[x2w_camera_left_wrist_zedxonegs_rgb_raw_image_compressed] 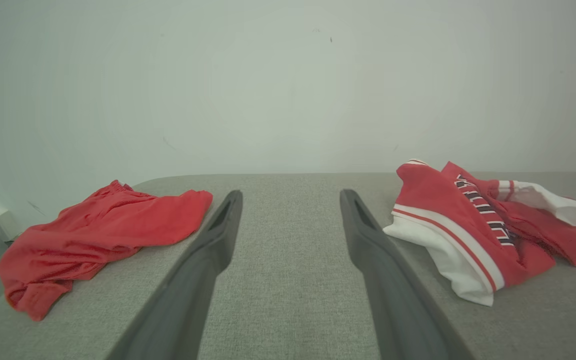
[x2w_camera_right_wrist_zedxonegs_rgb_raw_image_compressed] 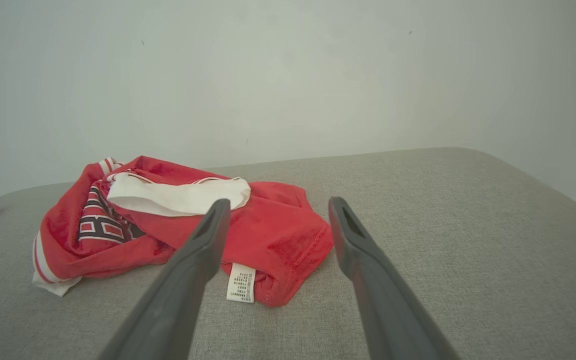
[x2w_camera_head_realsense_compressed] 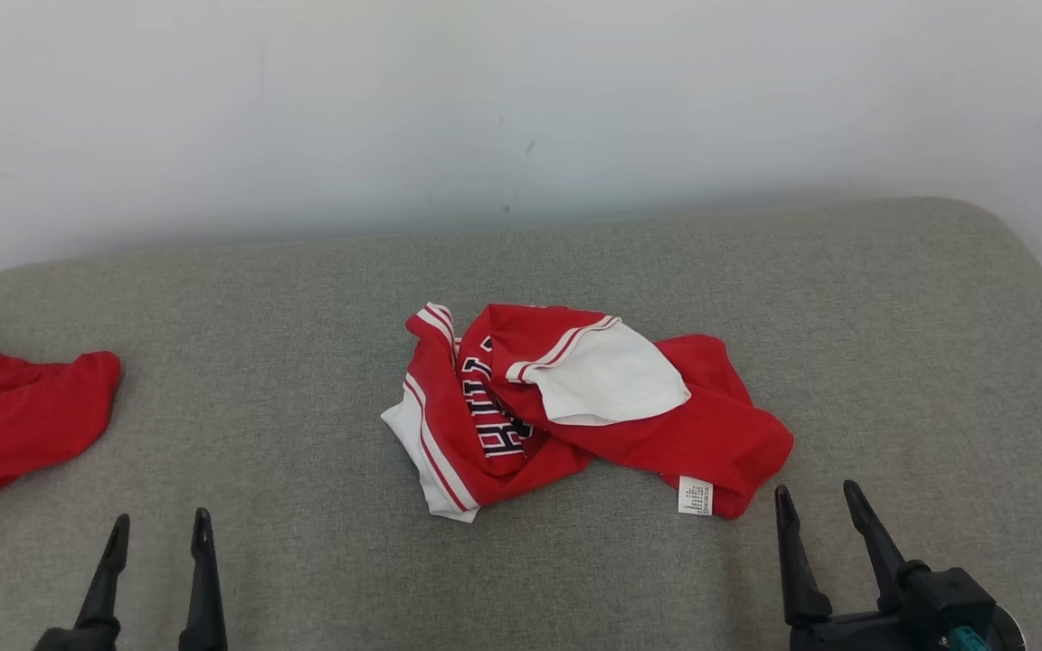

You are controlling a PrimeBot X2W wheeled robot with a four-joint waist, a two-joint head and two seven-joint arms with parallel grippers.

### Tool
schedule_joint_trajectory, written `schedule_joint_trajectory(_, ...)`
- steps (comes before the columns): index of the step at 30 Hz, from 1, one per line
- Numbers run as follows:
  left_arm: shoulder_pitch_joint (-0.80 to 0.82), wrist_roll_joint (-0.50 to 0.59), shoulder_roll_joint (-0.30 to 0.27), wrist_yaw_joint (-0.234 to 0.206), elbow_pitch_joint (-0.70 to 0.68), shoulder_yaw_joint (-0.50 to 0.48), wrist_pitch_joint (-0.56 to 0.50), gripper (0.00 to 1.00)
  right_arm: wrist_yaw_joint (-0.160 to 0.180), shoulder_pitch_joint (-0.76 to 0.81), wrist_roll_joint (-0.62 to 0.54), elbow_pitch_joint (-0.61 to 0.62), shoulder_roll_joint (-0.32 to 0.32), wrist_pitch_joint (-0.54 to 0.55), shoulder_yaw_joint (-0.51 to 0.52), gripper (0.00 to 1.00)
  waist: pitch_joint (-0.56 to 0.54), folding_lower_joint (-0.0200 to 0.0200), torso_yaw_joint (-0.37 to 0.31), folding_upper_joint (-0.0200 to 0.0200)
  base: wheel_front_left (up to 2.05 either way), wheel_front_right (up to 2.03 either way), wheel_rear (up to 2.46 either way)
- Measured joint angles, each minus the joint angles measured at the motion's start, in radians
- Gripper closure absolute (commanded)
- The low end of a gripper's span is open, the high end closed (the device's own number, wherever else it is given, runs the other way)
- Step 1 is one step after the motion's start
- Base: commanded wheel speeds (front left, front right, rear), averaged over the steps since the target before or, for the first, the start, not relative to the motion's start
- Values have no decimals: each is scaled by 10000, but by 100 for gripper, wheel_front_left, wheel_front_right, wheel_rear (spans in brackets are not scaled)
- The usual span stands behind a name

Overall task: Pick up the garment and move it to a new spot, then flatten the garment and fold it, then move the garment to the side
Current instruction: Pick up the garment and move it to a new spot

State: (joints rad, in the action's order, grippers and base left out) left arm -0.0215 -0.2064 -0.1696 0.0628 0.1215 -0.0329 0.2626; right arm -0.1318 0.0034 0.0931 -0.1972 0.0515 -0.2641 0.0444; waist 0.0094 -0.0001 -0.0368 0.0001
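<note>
The left gripper (x2w_camera_head_realsense_compressed: 162, 517) is hanging wide open at the lower left of the head view. Its two dark fingers are pointing across the grey cushion (x2w_camera_head_realsense_compressed: 304, 298) and holding nothing. The right gripper (x2w_camera_head_realsense_compressed: 817, 490) is hanging just as wide open at the lower right, and it too is gripping nothing. Its tips are sitting just beside the near right edge of the garment (x2w_camera_head_realsense_compressed: 587, 411); whether they are touching the cloth cannot be told.

The garment is lying crumpled near the middle of the cushion, between the two grippers and a little farther from the robot than they are. It is red, with white and red striped trim and dark block lettering showing in a fold on its left half. A white panel (x2w_camera_head_realsense_compressed: 616, 380) is lying turned up on top. A small white label (x2w_camera_head_realsense_compressed: 695, 495) is sticking out at its near right edge, close to the right gripper.

In the left wrist view the open fingers are framing bare cushion, with the garment (x2w_camera_left_wrist_zedxonegs_rgb_raw_image_compressed: 468, 230) lying to their right. A plain red cloth (x2w_camera_left_wrist_zedxonegs_rgb_raw_image_compressed: 103, 230) is lying to their left, well apart from the garment, at the cushion's left edge. In the right wrist view the left finger is crossing in front of the garment (x2w_camera_right_wrist_zedxonegs_rgb_raw_image_compressed: 133, 225), just left of the label (x2w_camera_right_wrist_zedxonegs_rgb_raw_image_compressed: 241, 283). A pale wall (x2w_camera_head_realsense_compressed: 521, 108) is standing behind the cushion.
</note>
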Motion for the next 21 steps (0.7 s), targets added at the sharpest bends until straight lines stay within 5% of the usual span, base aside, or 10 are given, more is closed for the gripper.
schedule_joint_trajectory(21,-235,790,245,274,132,-395,0,0,0,-5,-414,-368,-2,0,-107,0,-52,0,34,0,0,0,0)
